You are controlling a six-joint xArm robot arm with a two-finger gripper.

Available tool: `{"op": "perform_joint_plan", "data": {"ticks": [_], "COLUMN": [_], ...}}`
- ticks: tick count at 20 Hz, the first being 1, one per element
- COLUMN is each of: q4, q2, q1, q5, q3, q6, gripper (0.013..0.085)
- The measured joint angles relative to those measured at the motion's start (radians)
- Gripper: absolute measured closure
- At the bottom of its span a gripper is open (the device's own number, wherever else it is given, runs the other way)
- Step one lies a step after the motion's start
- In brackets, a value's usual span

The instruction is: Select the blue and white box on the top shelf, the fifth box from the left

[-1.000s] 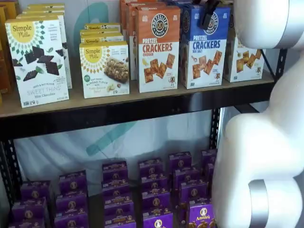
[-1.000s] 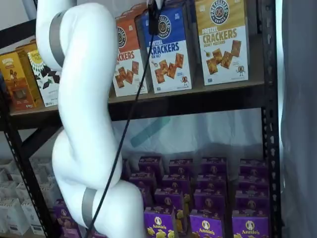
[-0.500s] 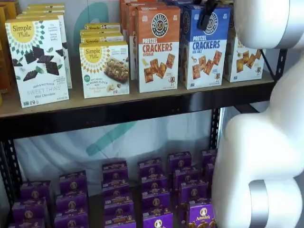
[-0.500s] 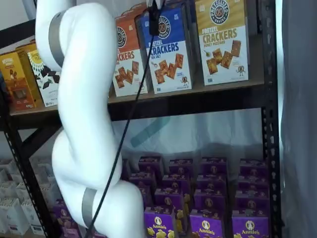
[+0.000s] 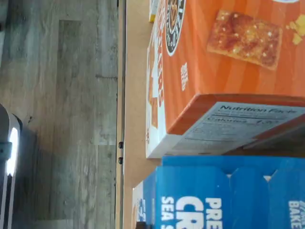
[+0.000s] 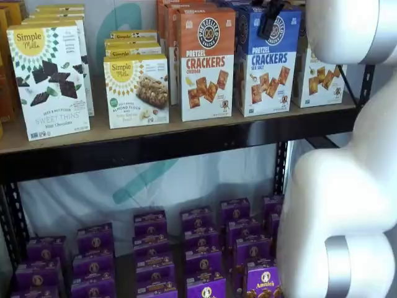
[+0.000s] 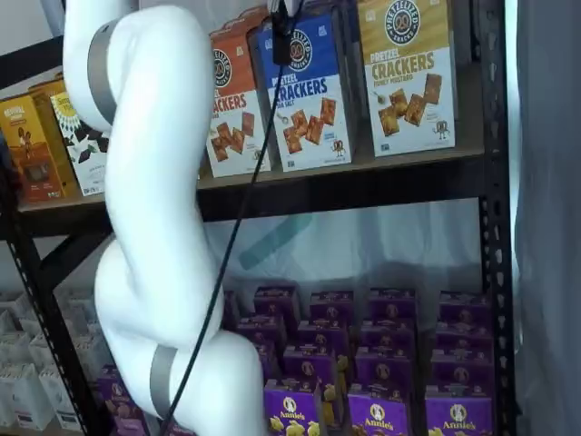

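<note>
One black finger of the gripper (image 6: 271,18) showed, its spread impossible to tell. It overlapped the blue and white box (image 6: 267,62), standing on the top shelf (image 6: 186,143), at twelve o'clock.

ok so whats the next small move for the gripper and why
Probably ease straight down over the blue and white box. In both shelf views the gripper hangs at that box's top front, on the top shelf, beside the orange cheddar box; no grasp shows yet.
</note>
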Motion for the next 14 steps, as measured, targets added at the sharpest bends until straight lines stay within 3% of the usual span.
{"op": "perform_joint_plan", "data": {"ticks": [14], "q4": [0.012], "q2": [-0.007], "q1": [-0.012], "q5": [0.038], "q3": [-0.007], "q6": [-0.002], "gripper": [0.029]}}
